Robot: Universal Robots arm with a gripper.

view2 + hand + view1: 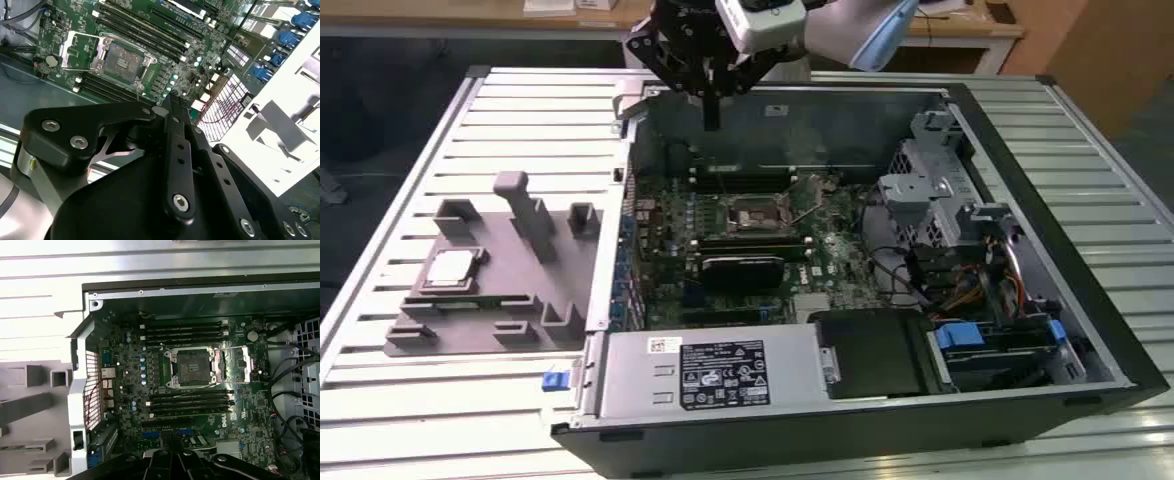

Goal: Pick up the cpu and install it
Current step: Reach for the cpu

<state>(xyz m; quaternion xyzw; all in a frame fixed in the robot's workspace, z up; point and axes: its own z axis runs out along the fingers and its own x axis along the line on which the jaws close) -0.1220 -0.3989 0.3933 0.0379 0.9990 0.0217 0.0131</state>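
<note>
Overhead, we saw the gripper [711,124], fingers pressed together and empty, at the exterior view's top centre; the cpu [451,268] lay on the grey tray [460,322], left.

Exterior view: pale slatted metal table [400,400] spans centre to 6 o'clock, w/ bright, even light. Light wood bench [454,25] along far edge, 11 to 1 o'clock. Brown wood panel [1107,60] at 2 o'clock. Dark floor [374,120] at 10 o'clock.
</note>
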